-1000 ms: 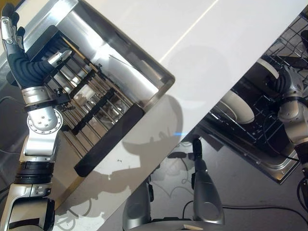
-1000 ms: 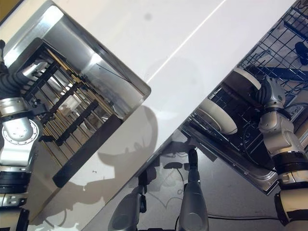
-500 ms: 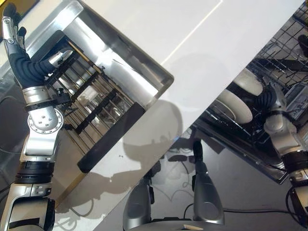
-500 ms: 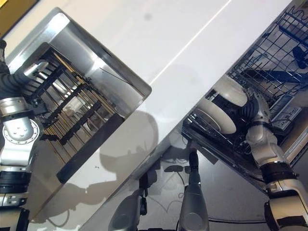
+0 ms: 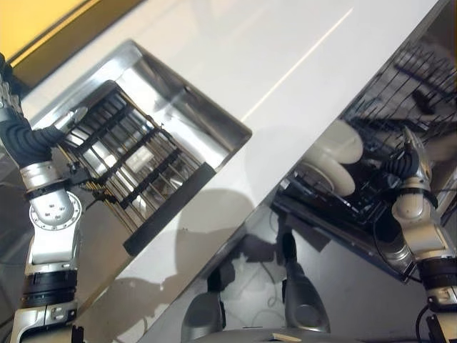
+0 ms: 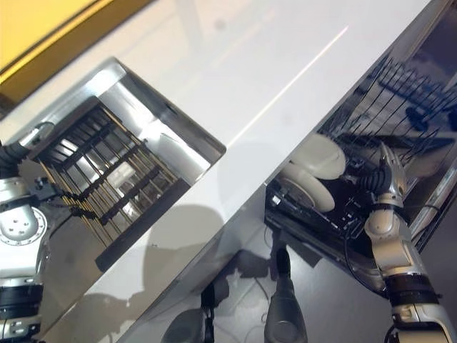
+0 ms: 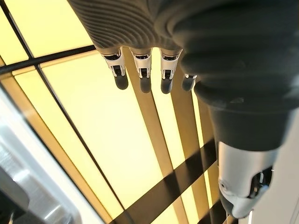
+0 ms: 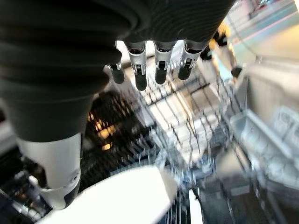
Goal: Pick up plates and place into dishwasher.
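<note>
from my left eye, two glossy white plates already stand on edge in the dishwasher rack of thin black wire; my right hand hovers beside them, fingers straight, holding nothing. the steel sink with its black slatted drying rack looks bare of plates, so i judge little is left. my right eye gives the same scene, set in a smooth white counter. in my left wrist view, my left hand is relaxed and empty. in my right wrist view, a rounded white plate rim lies below my loose fingers.
</note>
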